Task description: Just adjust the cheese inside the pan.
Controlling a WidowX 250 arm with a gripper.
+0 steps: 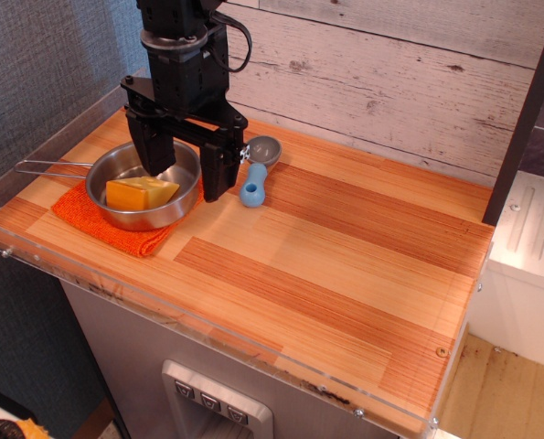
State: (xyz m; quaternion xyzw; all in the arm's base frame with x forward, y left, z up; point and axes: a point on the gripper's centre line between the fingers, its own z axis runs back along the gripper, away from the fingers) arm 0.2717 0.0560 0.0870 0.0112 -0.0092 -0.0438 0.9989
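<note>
gripper: jaws spread wide, holding nothing | cheese: lies in pan, just below and left of the fingertips | pan rests on orange cloth

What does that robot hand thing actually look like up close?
The gripper is matte black: a blocky body with two flat, thick fingers hanging from a crossbar. A black cable loops along the chunky cylindrical wrist above. A small white patterned mark is visible on the gripper's right side.
</note>
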